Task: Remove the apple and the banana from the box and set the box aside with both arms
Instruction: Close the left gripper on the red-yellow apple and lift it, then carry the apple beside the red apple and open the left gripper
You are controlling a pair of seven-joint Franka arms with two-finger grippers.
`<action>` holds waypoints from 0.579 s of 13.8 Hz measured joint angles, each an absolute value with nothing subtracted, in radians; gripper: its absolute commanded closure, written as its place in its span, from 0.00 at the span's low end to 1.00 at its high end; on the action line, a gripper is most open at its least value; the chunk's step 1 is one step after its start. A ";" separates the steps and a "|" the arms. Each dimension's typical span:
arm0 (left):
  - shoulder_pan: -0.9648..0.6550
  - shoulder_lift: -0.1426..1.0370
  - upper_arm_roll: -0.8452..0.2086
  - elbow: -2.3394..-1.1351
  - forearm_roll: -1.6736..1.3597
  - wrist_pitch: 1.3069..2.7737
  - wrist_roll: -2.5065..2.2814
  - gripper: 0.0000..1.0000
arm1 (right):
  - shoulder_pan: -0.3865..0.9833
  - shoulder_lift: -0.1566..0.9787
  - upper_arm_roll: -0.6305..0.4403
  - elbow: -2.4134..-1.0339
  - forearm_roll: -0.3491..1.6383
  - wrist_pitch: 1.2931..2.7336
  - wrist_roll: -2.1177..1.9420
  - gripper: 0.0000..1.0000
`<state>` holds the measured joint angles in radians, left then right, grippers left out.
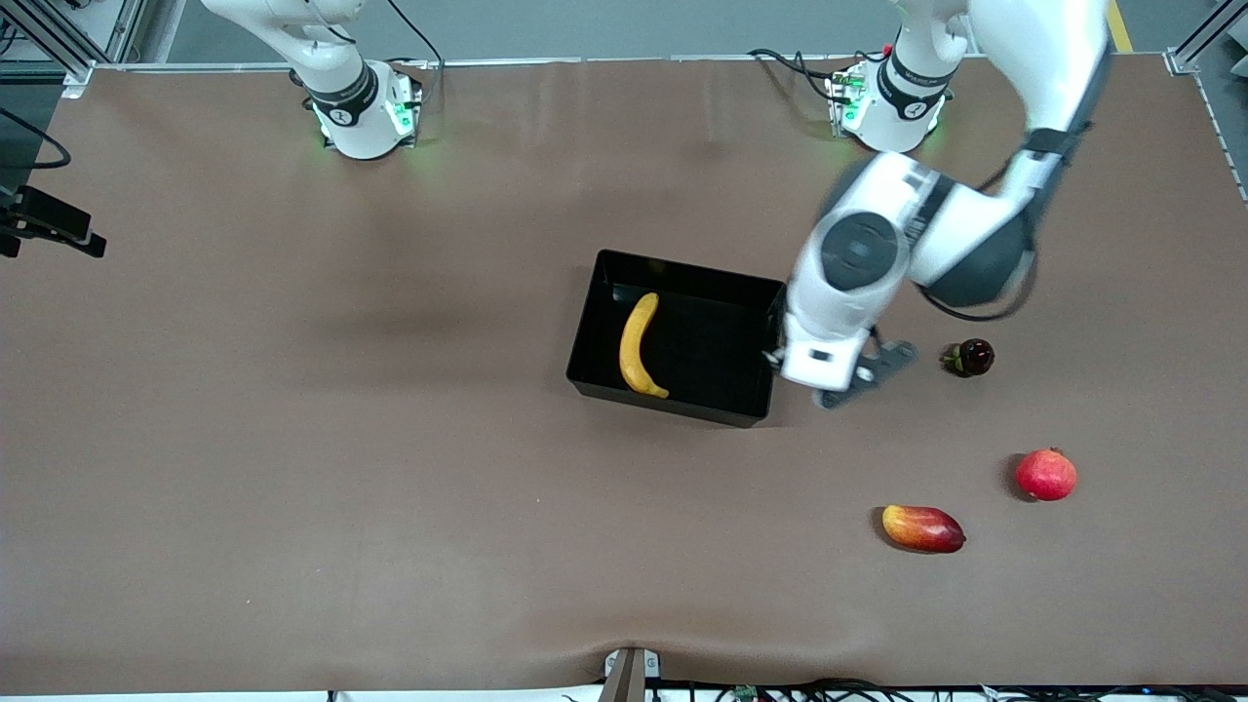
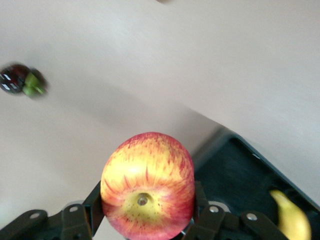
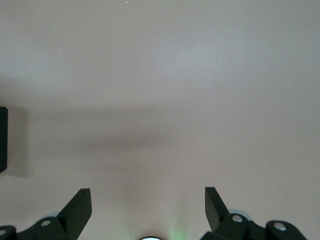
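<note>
Your left pincer (image 2: 145,220) is clamped on the apple (image 2: 147,186), one finger pressed against each side of the fruit. In the left wrist view you see the apple's red skin with yellow blotches and its stem end facing the camera. In the front view the left arm's wrist hides the apple; the arm hangs over the edge of the box (image 1: 595,322) that faces the left arm's end of the surface (image 1: 292,439).

The box sits near the middle of the surface. The banana (image 1: 639,346) lies inside it, flat on the floor, in the part toward the right arm's end.

Your right arm waits near its base. The right pincer (image 3: 148,207) hovers over bare surface with its fingers spread wide apart and nothing between them.

Three other fruits rest on the surface toward the left arm's end. The dark round fruit (image 1: 970,358) lies level with the box. The all-red round fruit (image 1: 1046,475) lies nearer the front camera. The mango (image 1: 922,527) lies nearer still.
</note>
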<state>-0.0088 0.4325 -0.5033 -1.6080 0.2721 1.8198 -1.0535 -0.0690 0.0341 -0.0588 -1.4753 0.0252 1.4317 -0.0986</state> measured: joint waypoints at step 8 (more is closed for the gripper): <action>0.309 0.528 -0.492 -1.700 0.349 1.951 -0.782 1.00 | -0.070 0.034 -0.060 -1.475 0.025 1.432 -0.099 0.00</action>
<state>0.3094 0.5282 -0.4924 -1.7002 0.3485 1.9509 -0.7817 -0.0700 0.0342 -0.0604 -1.4751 0.0252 1.4318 -0.0986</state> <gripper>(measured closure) 0.300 0.000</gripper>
